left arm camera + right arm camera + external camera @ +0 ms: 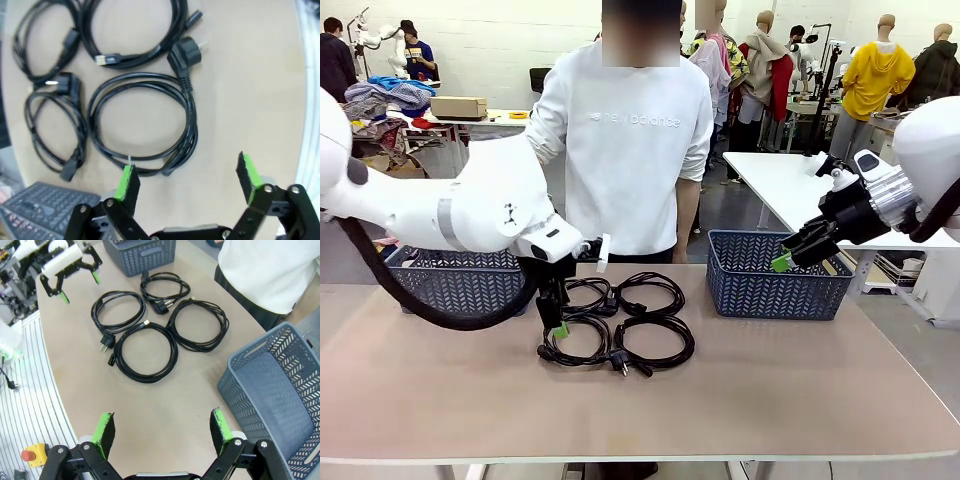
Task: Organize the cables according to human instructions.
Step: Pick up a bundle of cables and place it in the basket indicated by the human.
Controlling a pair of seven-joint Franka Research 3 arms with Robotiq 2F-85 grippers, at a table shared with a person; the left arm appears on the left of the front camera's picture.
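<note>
Several coiled black cables lie in a cluster at the middle of the table. My left gripper hangs open just above the cluster's left edge. In the left wrist view its green pads straddle bare table just short of the nearest coil, with nothing between them. My right gripper is open and empty, raised on the near side of the right basket. From the right wrist view the gripper looks down on the coils and on my left gripper beyond them.
A second grey basket stands at the far left, behind my left arm. A person in a white sweatshirt stands at the far edge, right behind the cables. The near half of the table is bare.
</note>
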